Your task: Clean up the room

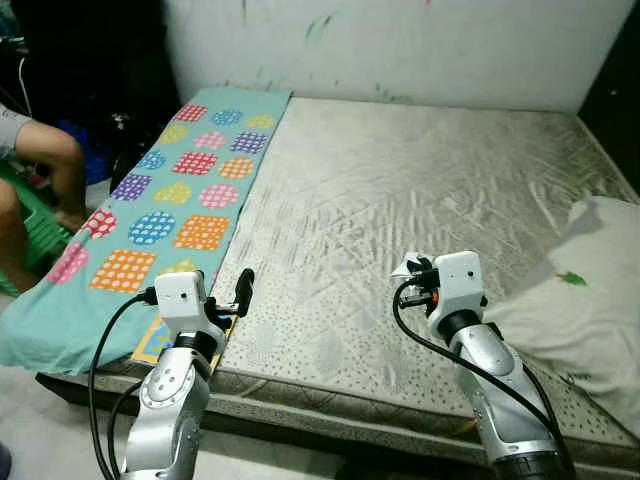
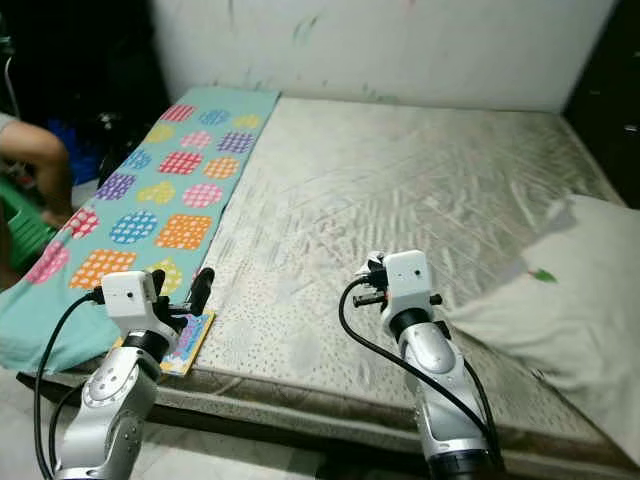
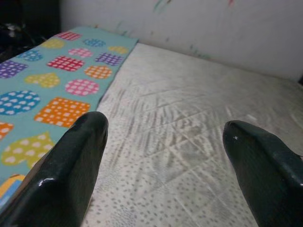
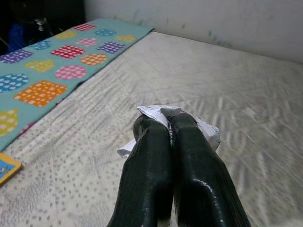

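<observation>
My right gripper (image 4: 165,124) is shut on a crumpled piece of white paper (image 4: 208,132), held high in front of the near middle of the bare mattress (image 1: 400,190); the paper (image 1: 409,268) shows at its fingertips in the left eye view. At the near left of the mattress my left gripper (image 1: 237,292) stands open with nothing between its black fingers (image 3: 66,165). A small colourful book or card (image 2: 186,345) lies flat at the mattress's front left corner, just under the left gripper.
A teal blanket (image 1: 180,190) with coloured patches runs along the mattress's left side. A white pillow (image 1: 575,300) lies at the right. A person's bent legs (image 1: 45,170) sit left of the bed beside something green. A marked wall stands behind.
</observation>
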Robot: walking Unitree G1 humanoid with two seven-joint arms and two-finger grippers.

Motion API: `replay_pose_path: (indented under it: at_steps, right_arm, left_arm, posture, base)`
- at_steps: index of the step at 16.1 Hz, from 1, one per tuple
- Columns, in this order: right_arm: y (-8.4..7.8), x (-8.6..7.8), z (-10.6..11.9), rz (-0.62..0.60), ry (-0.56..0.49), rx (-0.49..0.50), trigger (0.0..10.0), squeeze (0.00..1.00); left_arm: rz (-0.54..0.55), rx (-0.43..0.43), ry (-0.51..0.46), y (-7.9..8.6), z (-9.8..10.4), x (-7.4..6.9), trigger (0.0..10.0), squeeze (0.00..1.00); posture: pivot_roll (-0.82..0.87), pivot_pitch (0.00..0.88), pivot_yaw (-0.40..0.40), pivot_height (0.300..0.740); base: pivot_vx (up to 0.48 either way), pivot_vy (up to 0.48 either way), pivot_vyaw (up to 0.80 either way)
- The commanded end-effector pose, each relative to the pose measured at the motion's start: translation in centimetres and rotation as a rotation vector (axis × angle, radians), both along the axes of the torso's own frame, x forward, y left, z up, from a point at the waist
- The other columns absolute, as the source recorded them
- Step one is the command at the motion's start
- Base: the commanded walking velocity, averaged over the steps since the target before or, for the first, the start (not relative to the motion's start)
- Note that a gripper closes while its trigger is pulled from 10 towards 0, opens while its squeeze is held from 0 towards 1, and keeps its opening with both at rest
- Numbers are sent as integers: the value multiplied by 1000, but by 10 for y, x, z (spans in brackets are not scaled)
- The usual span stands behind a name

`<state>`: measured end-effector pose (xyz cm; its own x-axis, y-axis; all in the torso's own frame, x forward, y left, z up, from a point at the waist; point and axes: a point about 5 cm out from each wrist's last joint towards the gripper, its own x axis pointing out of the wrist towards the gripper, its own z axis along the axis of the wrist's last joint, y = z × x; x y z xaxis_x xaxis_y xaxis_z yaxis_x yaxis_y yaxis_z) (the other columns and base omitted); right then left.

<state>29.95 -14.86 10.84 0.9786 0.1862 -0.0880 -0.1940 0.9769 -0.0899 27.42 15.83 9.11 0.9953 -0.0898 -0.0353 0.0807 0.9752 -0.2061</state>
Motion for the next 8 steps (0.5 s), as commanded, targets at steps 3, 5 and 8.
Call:
replay_pose_path:
  at_steps: [3,5,8]
  right_arm:
    - [-2,1,1,-5,-7,7,10000,0]
    - [-2,2,1,-5,-7,5,10000,0]
    - [-1,2,0,-5,-6,7,10000,0]
  left_arm:
    - [1,8,-15,1,4,2,10000,0]
    - [22,8,-8,2,3,2,10000,0]
    - [32,-3,-6,3,3,3,10000,0]
  posture:
    - [-111,0,33,740]
    - [-109,0,33,740]
    - [-107,0,33,740]
  base:
    - [319,0,0]
    - [0,0,0]
    - [0,0,0]
